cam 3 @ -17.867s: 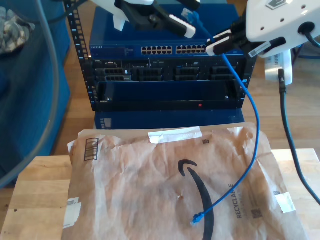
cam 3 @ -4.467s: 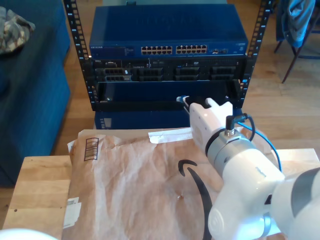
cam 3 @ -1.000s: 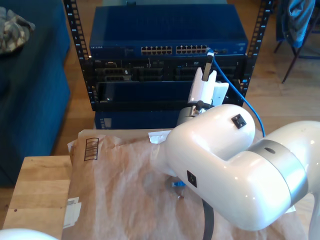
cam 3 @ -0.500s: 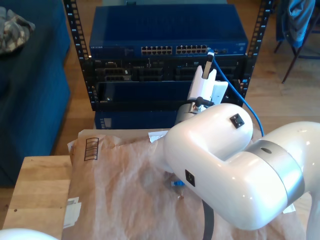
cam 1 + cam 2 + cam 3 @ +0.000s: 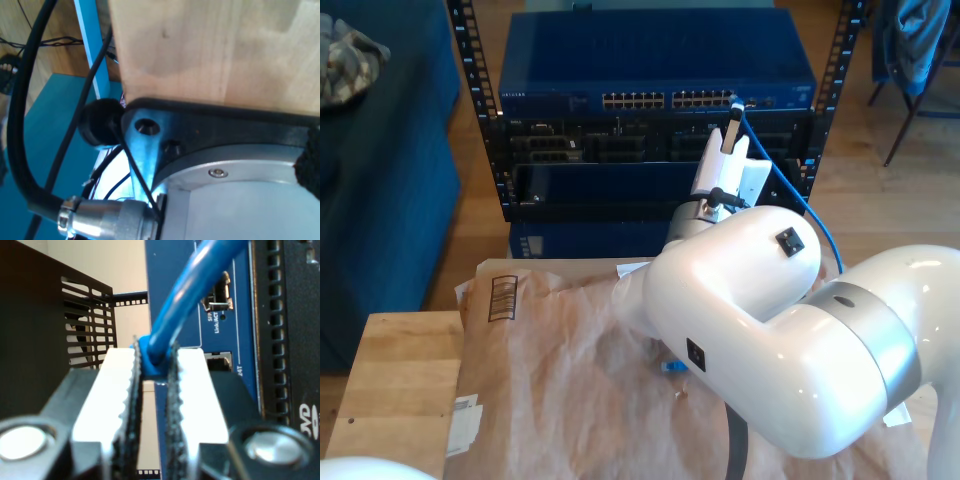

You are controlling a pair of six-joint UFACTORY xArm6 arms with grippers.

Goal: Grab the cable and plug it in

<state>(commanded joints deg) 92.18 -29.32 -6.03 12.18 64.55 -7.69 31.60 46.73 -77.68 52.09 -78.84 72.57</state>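
In the exterior view, my second gripper reaches up to the front of the blue rack-mounted network switch, its tip at the end of the port row toward the exterior view's right. The thin bright blue Ethernet cable runs from the gripper tip down behind the large white robot arm, and its translucent blue plug lies on the crumpled brown paper mailer covering the wooden tabletop.

The second wrist view shows the white, serrated jaws clamped on the cable just before the switch's blue faceplate.

The first wrist view shows pale wood, a metal base and black cords; my first gripper's jaws are open.
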